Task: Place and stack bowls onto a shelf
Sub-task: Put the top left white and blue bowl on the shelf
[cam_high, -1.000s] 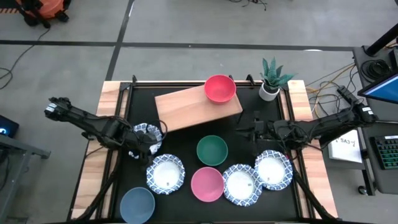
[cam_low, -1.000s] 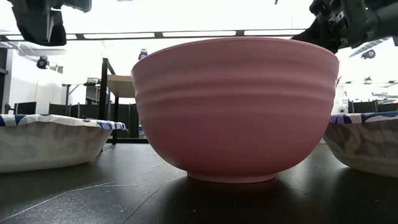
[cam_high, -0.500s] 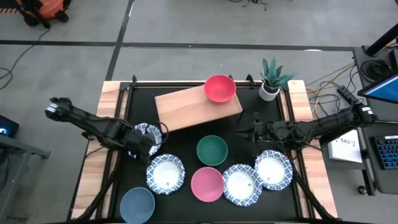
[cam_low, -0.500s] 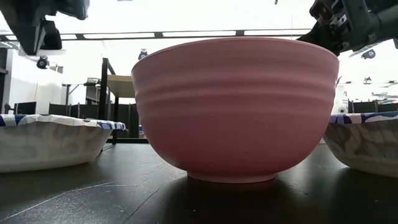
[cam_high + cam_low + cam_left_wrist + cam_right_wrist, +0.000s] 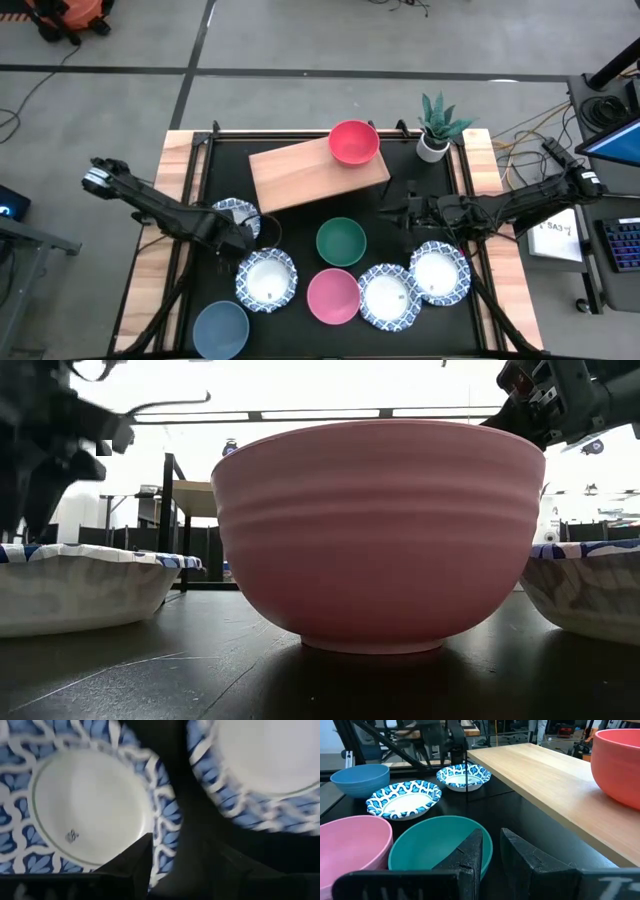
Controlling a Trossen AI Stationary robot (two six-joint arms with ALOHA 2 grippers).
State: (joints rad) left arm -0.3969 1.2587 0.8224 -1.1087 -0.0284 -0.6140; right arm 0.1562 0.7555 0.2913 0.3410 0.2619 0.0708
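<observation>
My left gripper [image 5: 238,240] is open, low over the near rim of a blue-patterned white bowl [image 5: 238,211] at the table's left. In the left wrist view one finger [image 5: 137,862] stands over the bowl's inside and the other [image 5: 222,870] outside its rim. A second patterned bowl [image 5: 260,765] lies close by. The red bowl [image 5: 353,142] stands on the right end of the wooden shelf [image 5: 305,172]. My right gripper [image 5: 405,212] hovers right of the green bowl [image 5: 341,241], with a narrow gap between its fingers and nothing in it. My left gripper comes from above, pointing down, with its fingers on either side of the patterned bowl's near rim [image 5: 165,837]. I cannot tell whether either finger touches the rim. The bowl rests flat on the table.
The pink bowl [image 5: 333,296], the blue-grey bowl [image 5: 220,330] and three more patterned bowls [image 5: 267,280] [image 5: 390,296] [image 5: 439,274] sit along the near half of the table. A potted plant [image 5: 437,128] stands at the far right corner.
My left gripper has come down and moved a little toward the near edge, ending low over the patterned bowl's rim. The bowls have stayed in place.
</observation>
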